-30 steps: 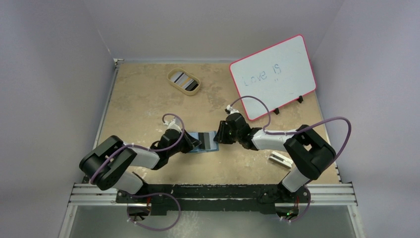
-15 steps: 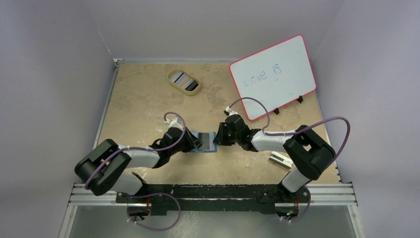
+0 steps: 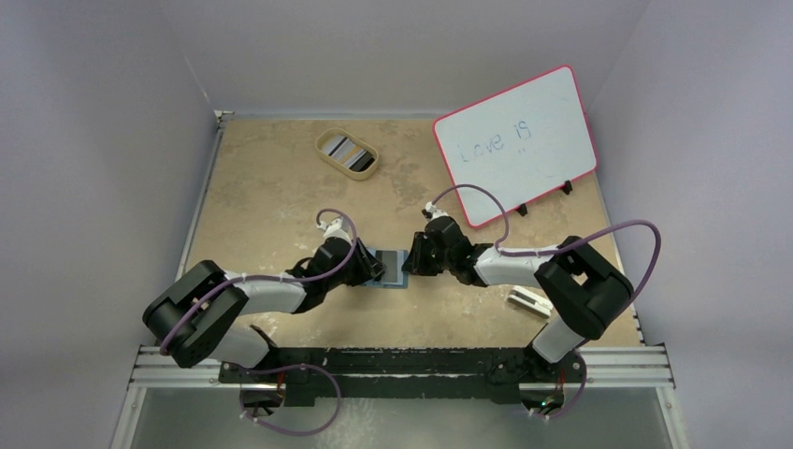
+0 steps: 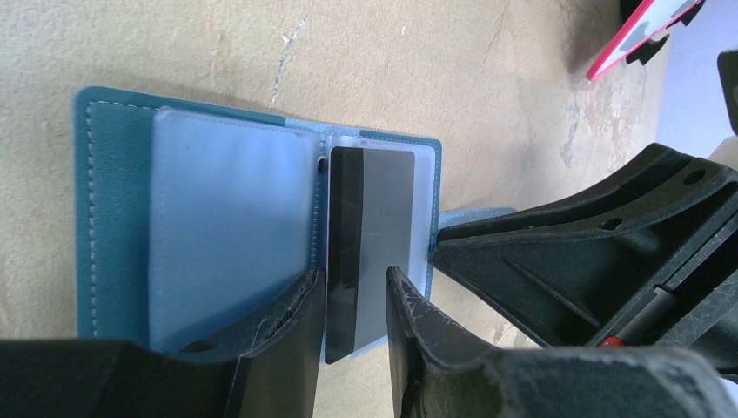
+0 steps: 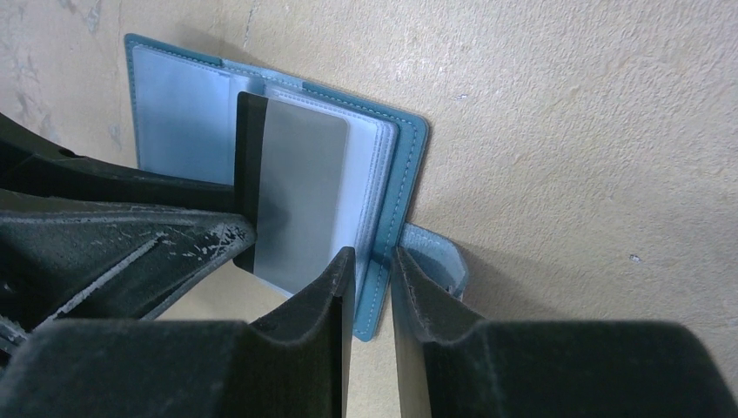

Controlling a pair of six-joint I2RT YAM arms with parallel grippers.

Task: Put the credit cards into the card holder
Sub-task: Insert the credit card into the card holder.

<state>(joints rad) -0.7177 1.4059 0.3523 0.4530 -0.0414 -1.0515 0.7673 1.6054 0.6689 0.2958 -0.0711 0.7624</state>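
Note:
The teal card holder [image 3: 391, 268] lies open on the table between my two grippers, its clear sleeves [image 4: 231, 226] facing up. A grey credit card [image 4: 370, 235] with a black stripe rests partly inside a sleeve, its near end sticking out. My left gripper [image 4: 352, 277] is open; its fingers stand just above the card's near end, one to each side, without pinching it. My right gripper [image 5: 374, 252] is shut on the holder's right cover edge [image 5: 407, 165], beside the small tab [image 5: 435, 252]. More credit cards [image 3: 348, 150] lie in the tray.
A tan oval tray [image 3: 324, 150] sits at the back left of the table. A red-framed whiteboard [image 3: 516, 140] leans at the back right. A white block [image 3: 526, 299] lies by the right arm's base. The grippers [image 3: 393, 266] nearly meet over the holder.
My left gripper has opened and let go of the card, which stays in the sleeve, and has edged to the right. My right gripper's jaws have narrowed on the holder's edge.

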